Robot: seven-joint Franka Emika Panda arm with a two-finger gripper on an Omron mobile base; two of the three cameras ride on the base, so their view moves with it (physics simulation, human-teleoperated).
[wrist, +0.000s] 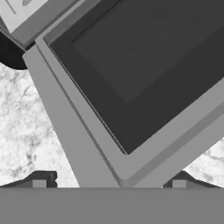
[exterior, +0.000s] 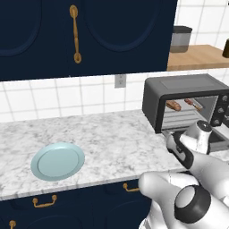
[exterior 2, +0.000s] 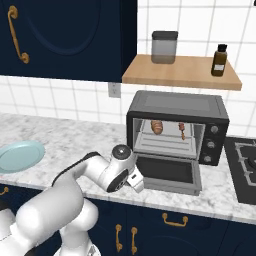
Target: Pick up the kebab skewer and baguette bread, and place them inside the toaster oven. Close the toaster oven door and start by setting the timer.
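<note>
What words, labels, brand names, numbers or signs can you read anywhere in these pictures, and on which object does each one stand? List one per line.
No readable text in any view.
Toaster oven: the panel around its knobs carries no legible marks; any dial markings are too small to tell.
Brown bottle on the shelf: a pale label patch, too blurred to read.
Grey canister: plain, no lettering.

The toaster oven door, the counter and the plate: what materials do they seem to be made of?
The toaster oven door looks like dark glass in a matte grey metal frame: flat, smooth pane. The counter looks like polished marble or an imitation: white with grey veins. The plate looks like glazed ceramic, possibly plastic: smooth, evenly pale blue.
</note>
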